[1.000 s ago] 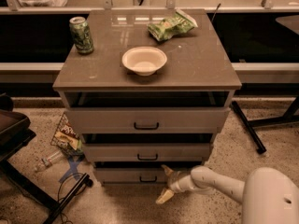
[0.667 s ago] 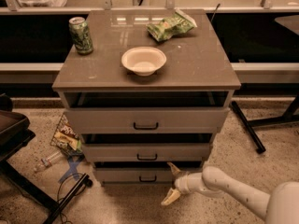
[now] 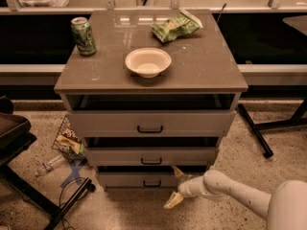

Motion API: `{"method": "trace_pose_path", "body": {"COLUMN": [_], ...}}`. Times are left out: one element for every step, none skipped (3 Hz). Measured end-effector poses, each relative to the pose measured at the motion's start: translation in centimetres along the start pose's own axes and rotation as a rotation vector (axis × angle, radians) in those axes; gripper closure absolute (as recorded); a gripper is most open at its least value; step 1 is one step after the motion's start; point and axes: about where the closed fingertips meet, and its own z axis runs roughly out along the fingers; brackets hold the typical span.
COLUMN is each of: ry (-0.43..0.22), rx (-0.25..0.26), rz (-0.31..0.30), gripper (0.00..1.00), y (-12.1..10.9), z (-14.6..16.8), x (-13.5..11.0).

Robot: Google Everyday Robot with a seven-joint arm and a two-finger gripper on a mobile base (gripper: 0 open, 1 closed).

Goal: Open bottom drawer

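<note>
Hovering low before the bottom drawer (image 3: 123, 180), just right of its black handle (image 3: 152, 183), the gripper (image 3: 175, 187) is spread wide, empty, probably preparing to hook it.

Reference point: my hand (image 3: 175, 186), low above the floor. Well above it, on the cabinet top (image 3: 206, 66): white bowl (image 3: 147, 62), green can (image 3: 83, 36) farther left, green snack bag (image 3: 175, 27) at the back. Left of it, at floor level: crumpled packet (image 3: 67, 140), plastic bottle (image 3: 48, 166), blue tape cross (image 3: 73, 172).

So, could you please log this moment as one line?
two-finger gripper: open, low, right of small black bar handle | flat grey bottom drawer: handle ungrasped
</note>
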Motion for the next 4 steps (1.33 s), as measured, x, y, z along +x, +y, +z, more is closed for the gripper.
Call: {"method": "trace_pose_path", "body": {"ry": [0.122, 0.137, 0.137, 0.143], "rx": [0.054, 0.038, 0.038, 0.012], "rz": [-0.039, -0.038, -0.038, -0.043], "gripper": [0.0, 0.0, 0.0, 0.0], "y": [-2.2, -1.6, -1.6, -1.3], "z": [2.1, 3.0, 3.0, 4.3], "x": [0.4, 0.8, 0.8, 1.0]}}
